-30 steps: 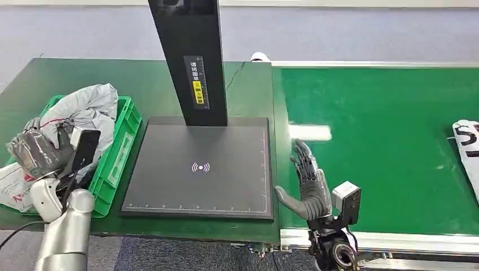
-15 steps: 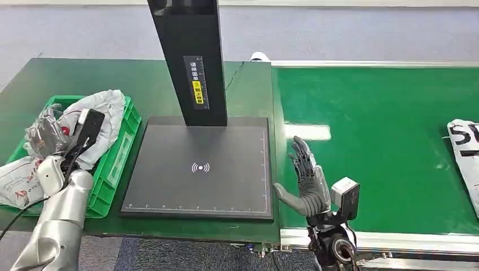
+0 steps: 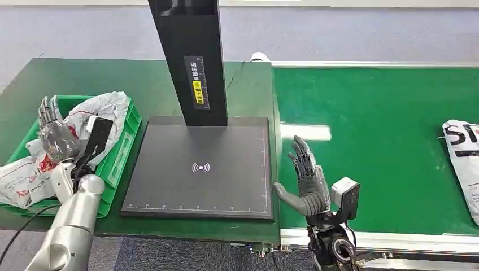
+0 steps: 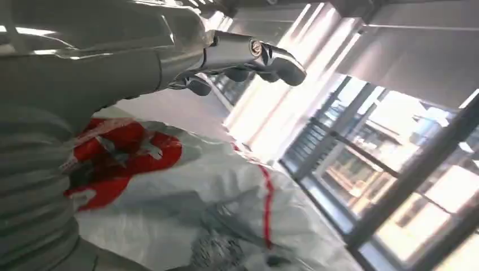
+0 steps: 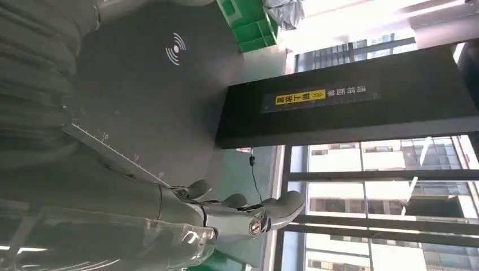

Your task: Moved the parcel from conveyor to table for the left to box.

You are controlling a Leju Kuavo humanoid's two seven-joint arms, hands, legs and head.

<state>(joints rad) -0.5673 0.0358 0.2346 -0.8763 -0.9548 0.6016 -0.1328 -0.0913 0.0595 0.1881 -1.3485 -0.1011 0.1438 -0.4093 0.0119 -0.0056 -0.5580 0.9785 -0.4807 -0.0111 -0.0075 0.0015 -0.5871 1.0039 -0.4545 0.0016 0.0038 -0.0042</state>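
The right hand (image 3: 308, 183) stands at the conveyor's (image 3: 384, 141) near edge beside the scanner pad (image 3: 197, 169), fingers released and spread. The left hand (image 3: 53, 132) hovers over the bin (image 3: 121, 152) on the counter (image 3: 113, 79), fingers released, above bagged parcels (image 3: 96, 113). Another parcel (image 3: 463, 155) lies on the conveyor's far right.

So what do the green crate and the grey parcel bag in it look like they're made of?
The green crate looks like rigid moulded plastic: ribbed walls, a slight sheen. The grey parcel bag in it looks like thin plastic film, probably a poly mailer: crumpled, creased, faintly glossy.
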